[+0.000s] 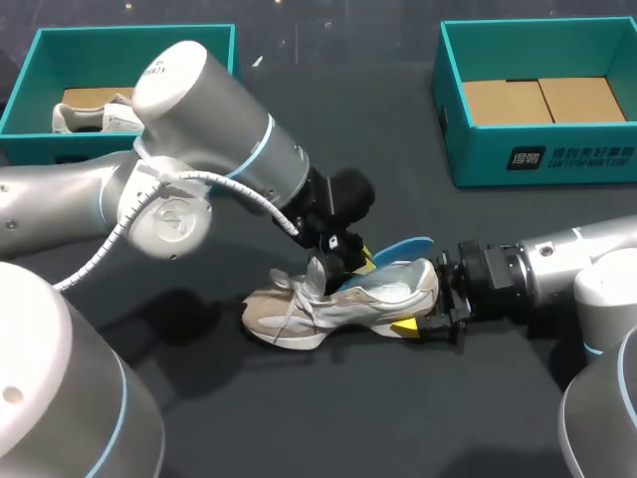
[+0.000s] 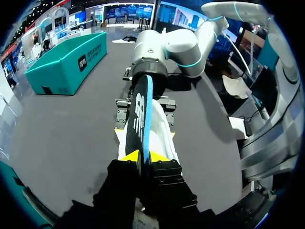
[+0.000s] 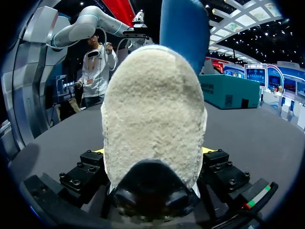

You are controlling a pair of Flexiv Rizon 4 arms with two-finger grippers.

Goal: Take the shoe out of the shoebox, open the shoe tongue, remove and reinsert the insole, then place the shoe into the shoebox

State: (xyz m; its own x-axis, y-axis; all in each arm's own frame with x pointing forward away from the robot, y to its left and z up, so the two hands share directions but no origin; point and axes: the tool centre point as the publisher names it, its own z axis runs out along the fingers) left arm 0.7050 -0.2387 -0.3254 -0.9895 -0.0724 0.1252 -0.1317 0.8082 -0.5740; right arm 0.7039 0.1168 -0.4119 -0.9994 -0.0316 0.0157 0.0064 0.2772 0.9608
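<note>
In the head view, the shoe [image 1: 338,299] is seen standing on its sole on the dark tabletop [image 1: 199,398], well apart from the open right-hand shoebox [image 1: 450,100]. Its heel is clamped from two sides by the right tool [image 1: 430,297]. The blue insole [image 1: 406,245] is pinched by the left tool [image 1: 353,259] just above the shoe's opening.

In the left wrist view, the left tool [image 2: 143,156] is closed to a narrow slit on the insole [image 2: 142,107]. The insole is held edge-on and runs along the shoe [image 2: 164,131] toward the right tool.

In the right wrist view, the shoe [image 3: 152,114] is gripped at its fuzzy heel between the widely spread fingers [image 3: 86,167] of the right tool [image 3: 152,160]. The insole [image 3: 183,28] rises beyond it.

The insole work is judged to be the step in hand; whether the insole is being drawn out or fed in cannot be told. It is best done with the heel held firm and the insole kept in line with the shoe's length. The insole's toe end should be led under the tongue without being bent or caught on the laces.
</note>
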